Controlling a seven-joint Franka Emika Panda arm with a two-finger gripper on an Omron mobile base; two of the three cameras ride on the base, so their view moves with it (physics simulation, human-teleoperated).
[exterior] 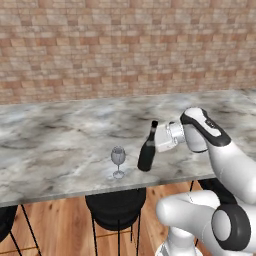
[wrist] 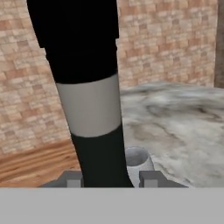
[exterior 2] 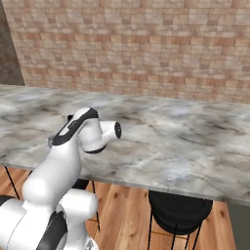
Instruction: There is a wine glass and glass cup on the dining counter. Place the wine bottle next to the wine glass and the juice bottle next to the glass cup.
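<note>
The slim dark wine bottle, pale-labelled, was seen slightly tilted above the dining counter just beside the wine glass, pinched by the gripper of the sideways-reaching arm.

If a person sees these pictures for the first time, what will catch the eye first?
The slim dark wine bottle with a pale grey label is held above the long grey-veined marble dining counter, with the white arm's gripper shut on it. Just left of it stands the small clear wine glass.
</note>
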